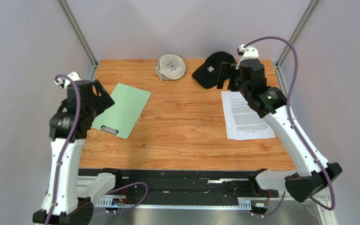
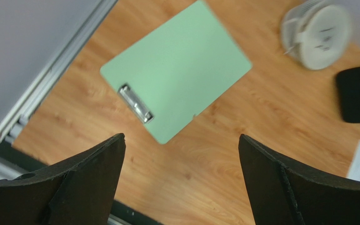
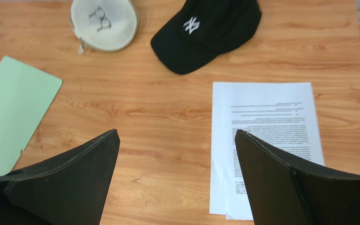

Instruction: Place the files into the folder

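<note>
The folder (image 1: 123,108) is a mint-green clipboard lying flat at the table's left, its metal clip (image 1: 109,130) at the near end. It also shows in the left wrist view (image 2: 177,70) and the right wrist view (image 3: 13,112). The files (image 1: 247,117) are a small stack of white printed sheets, text up, at the right; they also show in the right wrist view (image 3: 266,126). My left gripper (image 2: 182,140) is open and empty, held above the table by the folder's near end. My right gripper (image 3: 177,136) is open and empty, held above the files' left edge.
A black cap (image 1: 213,68) lies at the back right, just beyond the files. A round white mesh pouch (image 1: 171,66) lies at the back middle. Metal frame posts stand at both back corners. Bare wood lies between the folder and the files.
</note>
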Controlling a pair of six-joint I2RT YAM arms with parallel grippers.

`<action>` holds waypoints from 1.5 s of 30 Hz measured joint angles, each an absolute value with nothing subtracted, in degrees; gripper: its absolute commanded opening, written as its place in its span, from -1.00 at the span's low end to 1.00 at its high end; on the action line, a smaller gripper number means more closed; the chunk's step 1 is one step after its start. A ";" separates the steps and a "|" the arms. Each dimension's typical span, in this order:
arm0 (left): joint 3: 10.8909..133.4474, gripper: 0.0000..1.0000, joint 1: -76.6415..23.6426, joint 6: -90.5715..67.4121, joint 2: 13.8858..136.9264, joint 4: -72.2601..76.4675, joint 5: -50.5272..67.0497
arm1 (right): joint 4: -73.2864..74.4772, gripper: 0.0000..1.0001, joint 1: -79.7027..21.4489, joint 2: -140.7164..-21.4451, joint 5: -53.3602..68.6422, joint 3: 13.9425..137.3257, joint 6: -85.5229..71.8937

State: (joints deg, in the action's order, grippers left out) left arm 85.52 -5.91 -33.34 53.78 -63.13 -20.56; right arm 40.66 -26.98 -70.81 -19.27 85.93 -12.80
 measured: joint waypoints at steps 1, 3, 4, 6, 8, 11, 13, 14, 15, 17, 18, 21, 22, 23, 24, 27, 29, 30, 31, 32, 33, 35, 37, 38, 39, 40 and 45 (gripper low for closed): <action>82.61 0.98 -5.10 -35.11 55.02 -64.12 -21.56 | 40.47 1.00 -27.14 -72.16 -18.00 85.41 -13.41; 78.87 0.98 -2.00 -38.09 58.04 -65.25 -22.00 | 40.01 1.00 -28.03 -74.83 -15.81 83.92 -14.31; 76.97 0.98 0.19 -39.64 60.20 -65.32 -21.96 | 39.40 1.00 -28.77 -75.94 -14.87 82.65 -14.83; 72.12 0.98 4.67 -42.61 64.10 -64.10 -21.91 | 38.52 1.00 -30.35 -78.08 -12.27 80.23 -15.84; 68.40 0.98 7.11 -44.73 66.13 -63.02 -21.74 | 37.19 1.00 -31.68 -80.38 -9.65 78.35 -16.88; 61.17 0.98 11.27 -48.47 68.82 -59.07 -19.68 | 35.27 1.00 -33.95 -84.47 -5.28 76.99 -18.44; 57.78 0.98 13.32 -50.57 71.59 -56.45 -16.67 | 34.17 1.00 -35.46 -87.09 -2.94 76.97 -19.14; 56.77 0.98 13.91 -51.37 73.19 -55.33 -15.55 | 33.58 1.00 -36.03 -87.96 -2.02 76.86 -19.44; 56.29 0.98 14.24 -52.01 74.54 -54.50 -14.98 | 33.04 1.00 -36.53 -88.58 -1.13 76.69 -19.75; 56.21 0.98 14.39 -53.56 77.76 -52.82 -14.72 | 31.40 1.00 -37.32 -88.75 0.25 75.55 -20.23; 56.49 0.98 14.39 -54.28 79.31 -52.14 -14.72 | 30.61 1.00 -37.58 -88.62 0.64 74.89 -20.38; 58.28 0.95 14.52 -56.77 84.79 -51.16 -15.07 | 28.95 1.00 -37.69 -88.60 0.99 73.38 -20.62; 59.11 0.91 14.79 -57.71 86.78 -50.89 -15.20 | 28.75 1.00 -37.69 -88.58 0.95 72.97 -20.58; 60.01 0.88 15.07 -58.59 88.77 -50.85 -15.35 | 28.75 1.00 -37.69 -88.55 0.95 72.75 -20.49; 60.93 0.84 15.42 -59.53 90.59 -50.92 -15.42 | 28.67 1.00 -37.67 -88.51 0.51 72.53 -20.21; 62.89 0.76 16.86 -61.89 95.18 -50.65 -15.51 | 28.42 1.00 -37.63 -87.96 -0.73 72.03 -19.62; 63.18 0.72 17.58 -62.94 97.03 -50.24 -15.55 | 28.36 1.00 -37.56 -87.24 -1.67 71.72 -19.11; 63.18 0.68 17.80 -63.35 97.71 -50.09 -15.51 | 28.34 1.00 -37.56 -86.80 -2.09 71.50 -18.85; 63.16 0.65 17.87 -63.64 98.02 -49.98 -15.44 | 28.25 1.00 -37.54 -86.37 -2.44 71.22 -18.59; 63.02 0.61 18.00 -63.94 98.15 -49.60 -15.22 | 28.25 1.00 -37.50 -86.08 -2.63 71.07 -18.50; 62.85 0.61 18.04 -64.27 98.15 -49.15 -14.81 | 28.10 1.00 -37.43 -85.78 -2.92 70.87 -18.35; 62.52 0.39 18.02 -64.79 98.21 -48.27 -13.80 | 27.86 1.00 -37.43 -85.52 -3.07 70.67 -18.20; 62.26 0.07 18.04 -65.43 98.37 -47.86 -13.15 | 27.33 1.00 -37.43 -85.49 -3.07 70.32 -18.17; 62.02 0.07 18.04 -65.95 98.37 -47.59 -12.84 | 27.07 1.00 -37.43 -85.49 -3.05 70.13 -18.20; 61.69 0.07 18.04 -66.22 98.37 -47.27 -12.49 | 26.96 1.00 -37.43 -85.49 -3.05 70.00 -18.20; 61.21 0.07 18.02 -66.43 98.37 -46.85 -12.08 | 26.79 1.00 -37.43 -85.49 -3.05 69.82 -18.20; 60.29 -0.10 18.04 -67.46 98.37 -46.28 -10.07 | 26.44 0.99 -37.43 -85.49 -3.07 69.36 -18.20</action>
State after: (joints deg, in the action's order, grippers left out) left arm 60.29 18.04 -67.46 98.37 -46.28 -10.07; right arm 26.44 -37.43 -85.49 -3.07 69.36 -18.20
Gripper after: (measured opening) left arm 0.533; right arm 0.997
